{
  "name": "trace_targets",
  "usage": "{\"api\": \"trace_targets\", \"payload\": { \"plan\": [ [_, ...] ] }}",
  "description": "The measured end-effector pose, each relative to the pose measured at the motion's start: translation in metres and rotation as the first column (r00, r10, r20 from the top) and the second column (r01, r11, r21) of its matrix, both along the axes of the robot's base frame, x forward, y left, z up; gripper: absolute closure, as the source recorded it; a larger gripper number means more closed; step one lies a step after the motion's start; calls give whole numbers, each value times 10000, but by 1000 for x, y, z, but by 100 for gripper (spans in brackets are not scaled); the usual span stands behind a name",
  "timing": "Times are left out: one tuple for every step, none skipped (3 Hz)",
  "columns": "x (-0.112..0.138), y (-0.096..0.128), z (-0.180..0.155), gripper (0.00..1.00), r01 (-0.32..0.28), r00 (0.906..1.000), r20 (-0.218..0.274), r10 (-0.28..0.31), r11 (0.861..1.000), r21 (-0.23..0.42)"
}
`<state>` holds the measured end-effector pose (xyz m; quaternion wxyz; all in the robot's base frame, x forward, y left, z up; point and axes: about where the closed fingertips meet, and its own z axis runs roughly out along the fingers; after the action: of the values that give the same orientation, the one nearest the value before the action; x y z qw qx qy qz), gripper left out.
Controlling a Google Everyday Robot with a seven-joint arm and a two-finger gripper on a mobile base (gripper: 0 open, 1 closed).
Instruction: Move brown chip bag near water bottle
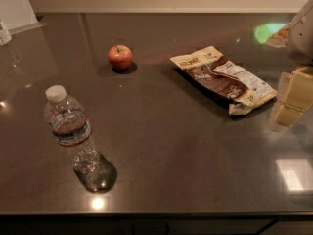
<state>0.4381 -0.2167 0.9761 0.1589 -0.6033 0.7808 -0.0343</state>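
The brown chip bag [223, 79] lies flat on the dark countertop [166, 141] at the right, its cream-yellow band towards the back left. The water bottle [70, 131] stands upright at the front left, white cap on. My gripper [292, 99] is at the right edge of the view, just right of the bag's near end, with cream-coloured fingers [298, 89] pointing down. It holds nothing that I can see.
A red apple [120, 57] sits at the back, left of the bag. A white container [4, 32] shows at the far left edge. The counter's front edge runs along the bottom. A wall bounds the back.
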Motion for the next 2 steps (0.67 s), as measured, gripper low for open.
{"api": "trace_targets", "payload": {
  "plan": [
    [0,0,0,0,0,10000,2,0,10000,0],
    [11,0,-12,0,327,9995,-35,-327,9995,-11]
  ]
}}
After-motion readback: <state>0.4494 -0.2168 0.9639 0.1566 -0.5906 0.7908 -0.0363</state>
